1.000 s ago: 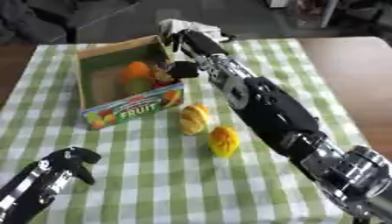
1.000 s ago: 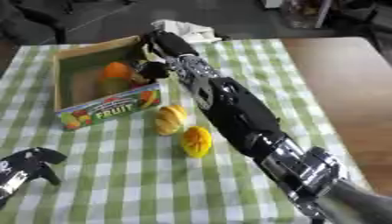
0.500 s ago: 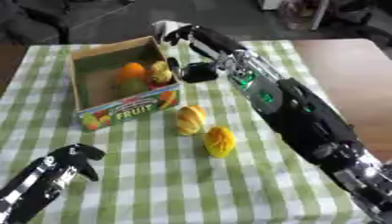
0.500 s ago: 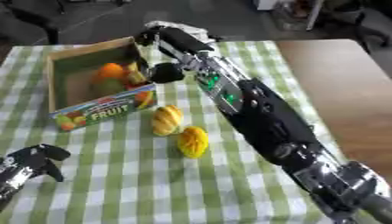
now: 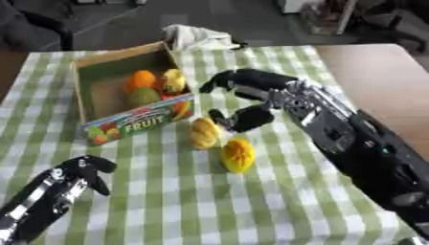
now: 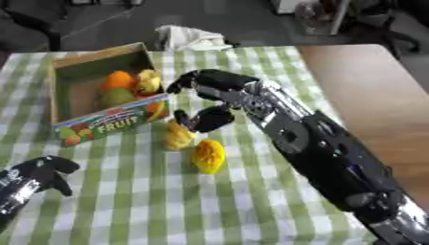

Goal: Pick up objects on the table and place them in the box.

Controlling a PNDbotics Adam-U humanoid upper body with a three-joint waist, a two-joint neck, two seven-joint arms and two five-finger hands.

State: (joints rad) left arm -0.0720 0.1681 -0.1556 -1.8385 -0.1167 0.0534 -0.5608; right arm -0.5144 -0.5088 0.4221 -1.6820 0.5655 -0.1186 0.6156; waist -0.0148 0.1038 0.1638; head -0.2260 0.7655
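Box (image 5: pixel 94 72) of brown cardboard; its near wall carries a printed panel reading "FRUIT" with fruit pictures. Inside, at its near right corner: an orange fruit (image 5: pixel 141 79), a yellow one (image 5: pixel 173 80), a green one (image 5: pixel 142 97).

Just right of the box's near corner, on the green checked cloth (image 5: pixel 276 201), lie two yellow fruits (image 5: pixel 204 133), (image 5: pixel 238 154), nearly touching.

Right hand (image 5: pixel 248 88) hovers right of the box, fingers loosely spread, thumb hanging just beside the nearer-box fruit, holding nothing. Half a second ago it was over the box; now it has drawn back clear of it.

Left hand (image 5: pixel 82 172) sits well nearer than the box, fingers curled, empty. The right eye view shows it at its left edge.

White crumpled cloth (image 6: pixel 193 37) beyond the box.
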